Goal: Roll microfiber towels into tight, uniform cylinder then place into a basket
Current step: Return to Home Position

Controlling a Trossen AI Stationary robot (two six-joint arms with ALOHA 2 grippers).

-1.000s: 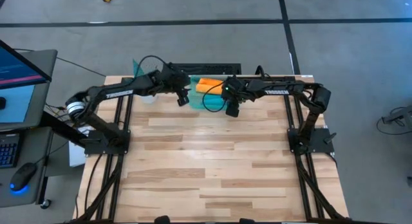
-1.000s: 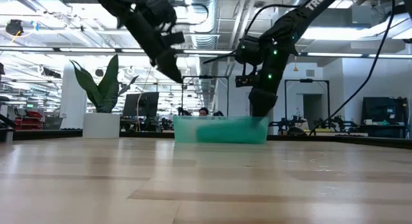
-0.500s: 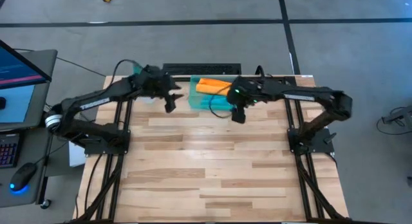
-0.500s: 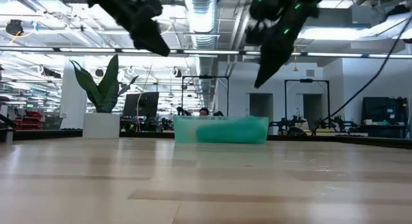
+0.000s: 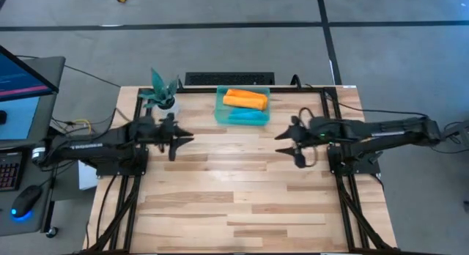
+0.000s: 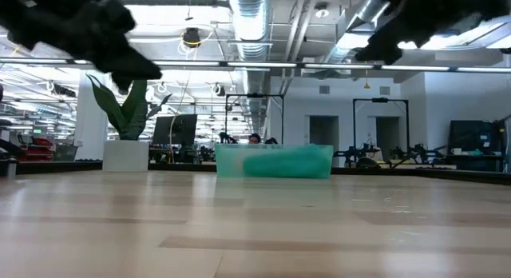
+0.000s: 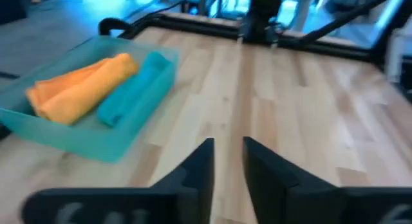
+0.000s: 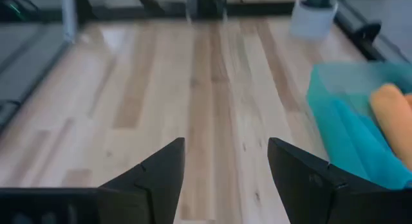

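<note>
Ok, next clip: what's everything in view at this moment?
orange towels: two, rolled, in the basket, far side
teal towel: one, rolled, in the basket beside the orange ones, near side
basket: one, translucent teal, middle of the table's far edge
plant: one, green in a white pot, table's far left corner
table: one, light wood
screen, keyboard, mouse: one each, on a stand left of the table
left hand: dark, over the table's left part, fingers slightly apart, empty
right hand: dark, over the table's right part, open, empty
</note>
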